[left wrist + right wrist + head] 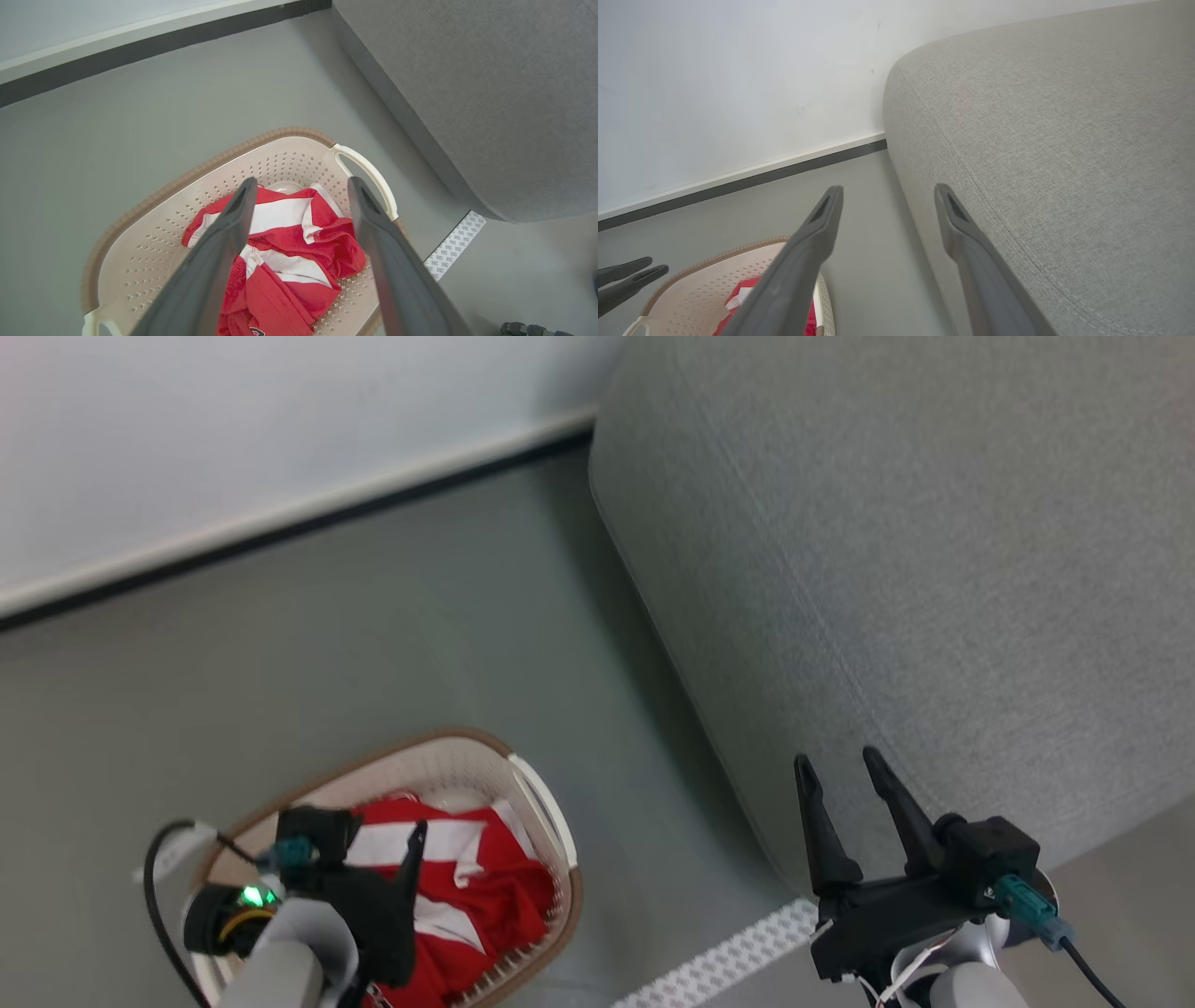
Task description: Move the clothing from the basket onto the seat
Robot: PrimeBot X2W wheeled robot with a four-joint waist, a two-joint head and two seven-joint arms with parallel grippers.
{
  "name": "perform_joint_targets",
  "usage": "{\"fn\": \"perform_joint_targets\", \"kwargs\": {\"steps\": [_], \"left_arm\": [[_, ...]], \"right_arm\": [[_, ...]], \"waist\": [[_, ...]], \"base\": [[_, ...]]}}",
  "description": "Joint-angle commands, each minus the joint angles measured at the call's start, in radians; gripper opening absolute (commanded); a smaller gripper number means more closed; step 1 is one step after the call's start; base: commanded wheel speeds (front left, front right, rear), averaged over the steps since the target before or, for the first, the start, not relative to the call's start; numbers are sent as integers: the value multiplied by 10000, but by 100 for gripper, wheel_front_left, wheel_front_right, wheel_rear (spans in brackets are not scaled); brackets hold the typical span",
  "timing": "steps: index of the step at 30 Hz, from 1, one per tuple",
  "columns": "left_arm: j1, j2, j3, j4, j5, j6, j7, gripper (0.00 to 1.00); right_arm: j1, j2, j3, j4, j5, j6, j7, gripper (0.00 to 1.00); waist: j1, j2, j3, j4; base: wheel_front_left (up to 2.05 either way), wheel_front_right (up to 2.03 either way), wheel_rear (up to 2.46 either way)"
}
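Hanging over a cream-white perforated plastic laundry basket w/ brown rim [448, 737], the L gripper [302, 186] has its two long dark fingers spread wide apart, gripping nothing; from here I can't tell if the tips brush the cloth below. Soft red clothing w/ white bands and panels [485, 905] lies crumpled in the bottom of the basket, all of it inside the walls, bunched more toward the side w/ the cream-white loop handle [369, 172]. That handle faces the big light-grey fabric-upholstered seat [934, 569], a sofa w/ rounded edges and a stitched seam along the corner. The basket stands on the smooth grey floor [373, 644] near the seat's rounded end, a band of floor btw them, so not touching. The R gripper [837, 758] is up by the seat's lower edge, fingers also well apart and empty; in the R wrist view one finger shows against the floor and the other against the seat's seam. A small green light [252, 896] glows on the L wrist, w/ a black cable looping off beside it. A white strip w/ a repeating pattern [728, 957] lies flat on the floor by the seat's corner, approx btw basket and R arm. Behind it all a pale wall [187, 429] meets the floor at a white-and-dark skirting [280, 518], which runs up to the seat's far end.
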Motion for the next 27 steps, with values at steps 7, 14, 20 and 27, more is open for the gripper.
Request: {"fn": "perform_joint_targets", "kwargs": {"steps": [7, 14, 20, 27], "left_arm": [[-1892, 419, -386, 1704, 522, 3, 510, 100], [-2827, 598, -532, 2801, 785, 376, 773, 100], [-3525, 591, -661, 3459, 883, 491, 571, 100], [-4170, 578, -807, 4296, 907, 739, 580, 100]], "right_arm": [[-620, 57, 377, -49, 419, 4, -556, 100], [-633, 54, 568, 83, 724, 4, -832, 100], [-394, 51, 572, 68, 881, 4, -1013, 100], [-365, 47, 716, 30, 1190, 4, -1224, 100]], "waist": [[-4, -2, 3456, -1138], [-4, -2, 4206, -1170], [-4, -2, 4752, -1035], [-4, -2, 5173, -972]], "base": [[0, 0, 0], [0, 0, 0], [0, 0, 0], [0, 0, 0]]}}
